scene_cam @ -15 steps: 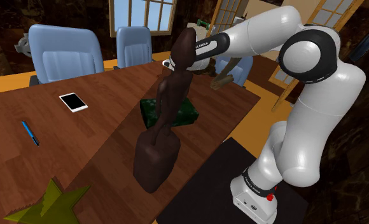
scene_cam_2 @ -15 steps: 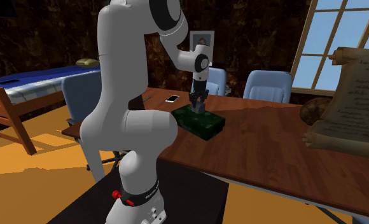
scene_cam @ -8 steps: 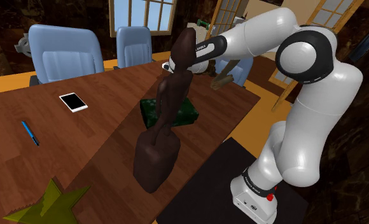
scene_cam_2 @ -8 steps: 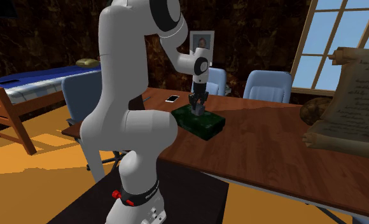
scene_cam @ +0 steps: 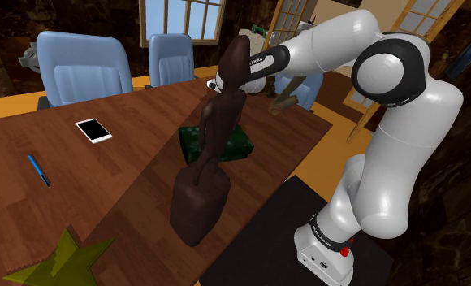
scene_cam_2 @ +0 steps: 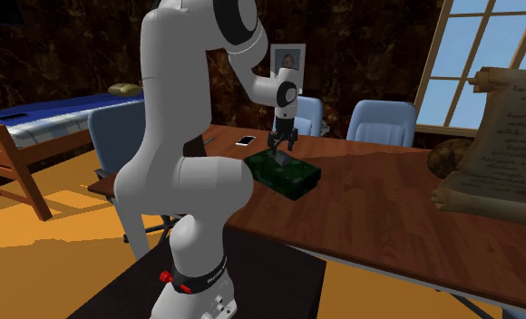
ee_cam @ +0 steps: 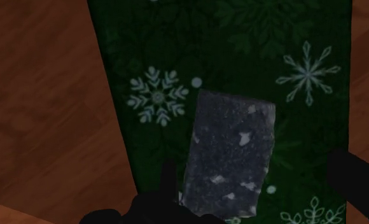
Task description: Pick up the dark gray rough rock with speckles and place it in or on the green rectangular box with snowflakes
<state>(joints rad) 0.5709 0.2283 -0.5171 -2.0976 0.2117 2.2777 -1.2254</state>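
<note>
The speckled dark gray rock [ee_cam: 228,153] lies flat on top of the green snowflake box [ee_cam: 139,51], which sits on the wooden table [ee_cam: 43,95]. The tool [scene_cam_2: 285,143] hangs just above, fingers spread wide, gripping nothing; one finger seems barely clear of the rock.

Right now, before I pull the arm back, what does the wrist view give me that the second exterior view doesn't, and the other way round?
From the wrist view: the dark grey speckled rock lying among the white snowflakes on the green rectangular box, with the black fingers apart on either side of it.
From the second exterior view: the white arm holding the fingers clear above the box, plus a white phone, blue chairs and a parchment scroll.
In both: the box on the brown wooden table.
</note>
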